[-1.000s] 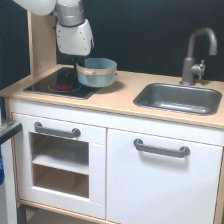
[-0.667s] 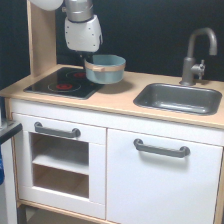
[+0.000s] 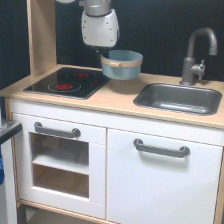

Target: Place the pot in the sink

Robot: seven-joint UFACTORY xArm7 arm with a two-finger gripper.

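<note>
Item: pot (image 3: 121, 64), held by its rim in my closed tool (image 3: 106, 52), aloft between stovetop (image 3: 67, 82) and sink (image 3: 179, 98); I should carry level, lower centrally.

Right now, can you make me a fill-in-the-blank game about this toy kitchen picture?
1. The pot is lifted off the counter, and its colour is light ____.
2. The sink is on the exterior view's ____ side of the pot.
3. The rings on the black stovetop are coloured ____.
4. The grey faucet stands right behind the ____.

Missing words: blue; right; red; sink
</note>
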